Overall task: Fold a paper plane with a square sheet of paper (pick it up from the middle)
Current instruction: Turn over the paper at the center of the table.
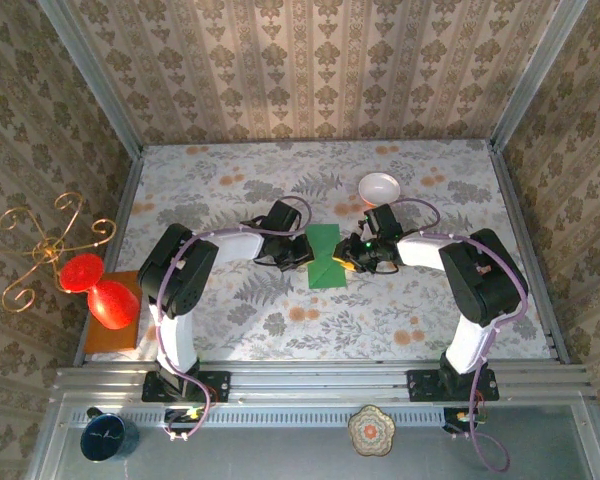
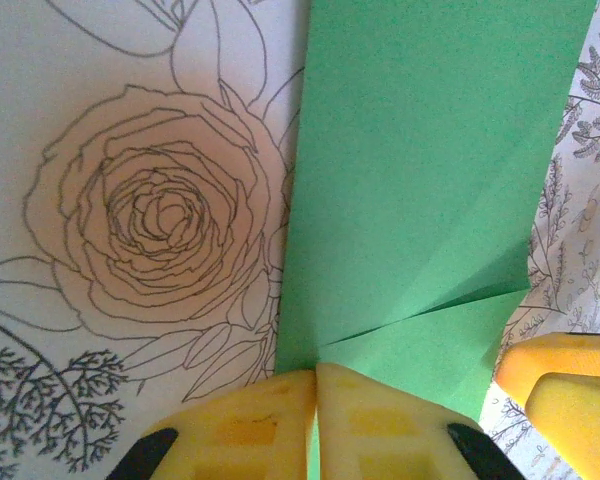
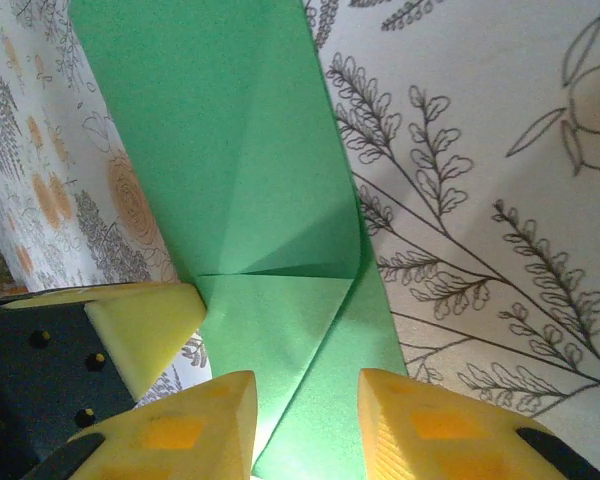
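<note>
The square sheet of paper (image 1: 325, 258), bright green and folded with diagonal creases, lies on the flowered tablecloth between the two arms. My left gripper (image 1: 298, 250) is at its left edge. In the left wrist view the yellow fingers (image 2: 270, 420) are pressed together on the paper's near edge (image 2: 420, 200), and a green sliver shows between them. My right gripper (image 3: 305, 420) stands open at the sheet's right side. A raised green flap (image 3: 280, 310) lies in the gap between its fingertips. The left gripper's finger (image 3: 145, 320) shows close beside it.
A white bowl with a red rim (image 1: 379, 186) sits just behind the right gripper. At the far left a red hourglass-shaped object (image 1: 100, 290) stands on an orange board (image 1: 108, 338), with a gold wire stand (image 1: 40, 250) beside it. Patterned walls close in the table.
</note>
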